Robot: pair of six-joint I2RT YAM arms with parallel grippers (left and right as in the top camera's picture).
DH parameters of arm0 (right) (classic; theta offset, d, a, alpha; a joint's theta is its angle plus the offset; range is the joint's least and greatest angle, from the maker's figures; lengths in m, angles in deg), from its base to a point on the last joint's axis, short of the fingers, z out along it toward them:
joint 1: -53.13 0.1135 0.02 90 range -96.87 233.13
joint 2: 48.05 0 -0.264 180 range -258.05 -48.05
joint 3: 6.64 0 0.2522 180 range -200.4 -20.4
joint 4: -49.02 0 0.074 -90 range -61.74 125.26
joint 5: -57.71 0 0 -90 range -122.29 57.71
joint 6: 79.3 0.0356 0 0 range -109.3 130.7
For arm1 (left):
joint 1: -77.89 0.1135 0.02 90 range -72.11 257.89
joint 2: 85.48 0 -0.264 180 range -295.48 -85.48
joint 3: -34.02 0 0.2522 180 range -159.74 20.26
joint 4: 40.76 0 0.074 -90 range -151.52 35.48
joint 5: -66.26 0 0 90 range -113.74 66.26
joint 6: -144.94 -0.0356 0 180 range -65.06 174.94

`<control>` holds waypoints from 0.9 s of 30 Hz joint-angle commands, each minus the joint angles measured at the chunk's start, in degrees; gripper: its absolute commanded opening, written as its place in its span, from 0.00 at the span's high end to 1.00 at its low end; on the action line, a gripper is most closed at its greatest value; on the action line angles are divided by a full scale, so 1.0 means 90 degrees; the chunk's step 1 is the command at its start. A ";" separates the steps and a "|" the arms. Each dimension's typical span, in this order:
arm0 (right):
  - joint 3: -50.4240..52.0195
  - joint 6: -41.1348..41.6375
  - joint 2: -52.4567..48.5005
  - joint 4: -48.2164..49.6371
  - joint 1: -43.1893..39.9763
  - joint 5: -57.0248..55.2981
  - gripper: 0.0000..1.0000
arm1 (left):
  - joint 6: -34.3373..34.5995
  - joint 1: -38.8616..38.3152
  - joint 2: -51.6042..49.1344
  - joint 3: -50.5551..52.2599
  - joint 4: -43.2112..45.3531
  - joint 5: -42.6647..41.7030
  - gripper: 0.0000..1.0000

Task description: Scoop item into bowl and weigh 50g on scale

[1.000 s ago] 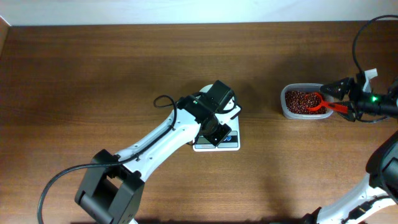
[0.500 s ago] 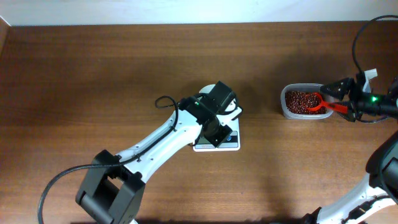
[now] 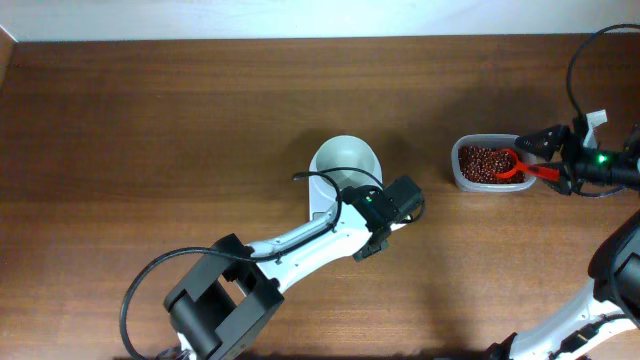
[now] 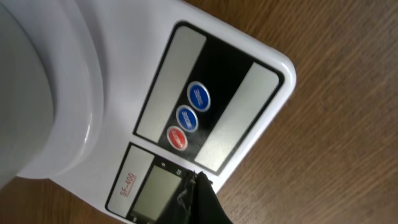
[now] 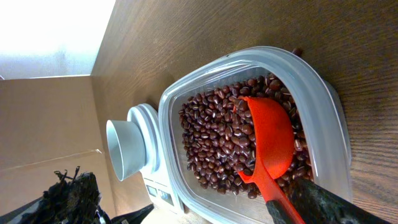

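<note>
The white bowl (image 3: 345, 163) stands on the white scale (image 4: 217, 93) at mid-table and looks empty. It also shows in the left wrist view (image 4: 37, 93). My left gripper (image 3: 368, 247) is shut and empty. Its tip (image 4: 198, 186) is at the front edge of the scale, beside the grey display (image 4: 149, 190) and below the round buttons (image 4: 188, 117). My left arm hides most of the scale from above. The beans (image 3: 480, 160) fill a clear tub (image 3: 458, 175). My right gripper (image 3: 550, 165) is open around the handle of a red scoop (image 5: 267, 137), whose cup lies on the beans (image 5: 211, 143).
The clear tub's rim (image 5: 323, 124) stands right of the scale on the brown wooden table. The bowl (image 5: 124, 149) and scale (image 5: 155, 186) show beyond it in the right wrist view. The right arm's cable loops at the far right edge (image 3: 575, 60).
My left arm has swung from over the bowl and scale to their front right, uncovering the bowl. The right gripper and scoop have not moved.
</note>
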 commanded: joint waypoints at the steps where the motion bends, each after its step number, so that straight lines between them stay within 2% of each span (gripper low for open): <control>1: 0.0041 -0.0027 -0.0124 0.0100 -0.0095 -0.0852 0.01 | -0.0102 -0.0010 -0.0250 0.0058 0.0182 0.0104 1.00; 10: 0.0041 -0.0027 -0.0124 0.0100 -0.0095 -0.0852 0.01 | -0.0197 -0.0010 -0.0551 0.0061 0.0488 0.0114 1.00; 20: 0.0041 -0.0027 -0.0124 0.0100 -0.0095 -0.0852 0.01 | -0.0192 0.0046 -0.0814 0.0061 0.0801 0.0869 1.00; 24: 0.0041 -0.0027 -0.0124 0.0100 -0.0095 -0.0852 0.01 | -0.0192 0.0046 -0.0814 0.0061 0.0792 0.0852 1.00; 27: 0.0041 -0.0027 -0.0124 0.0100 -0.0095 -0.0852 0.01 | -0.0228 0.0039 -0.0814 0.0058 0.0617 0.0386 1.00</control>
